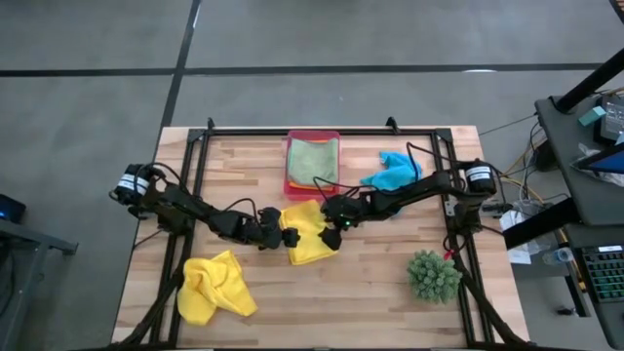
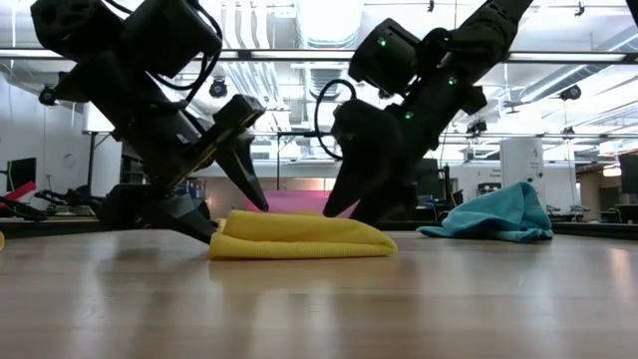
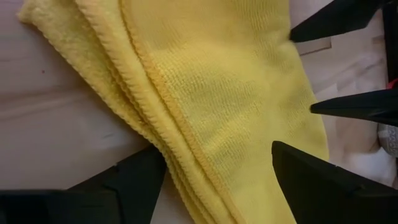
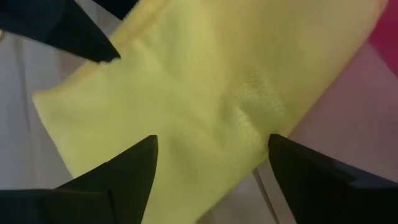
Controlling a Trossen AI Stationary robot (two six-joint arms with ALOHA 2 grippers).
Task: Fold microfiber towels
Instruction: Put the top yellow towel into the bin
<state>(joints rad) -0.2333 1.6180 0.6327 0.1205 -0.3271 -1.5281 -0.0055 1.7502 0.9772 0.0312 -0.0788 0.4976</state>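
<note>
Both the left hand (image 1: 276, 234) and right hand (image 1: 334, 216) hover wide over the folded yellow towel (image 1: 310, 237) mid-counter; a snagged finger could unfold it.

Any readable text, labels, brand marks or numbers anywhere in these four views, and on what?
None readable. The folded yellow towel, the pink tray, the table and both arms carry no legible marks. Room equipment in the low view is too far off to read.
</note>
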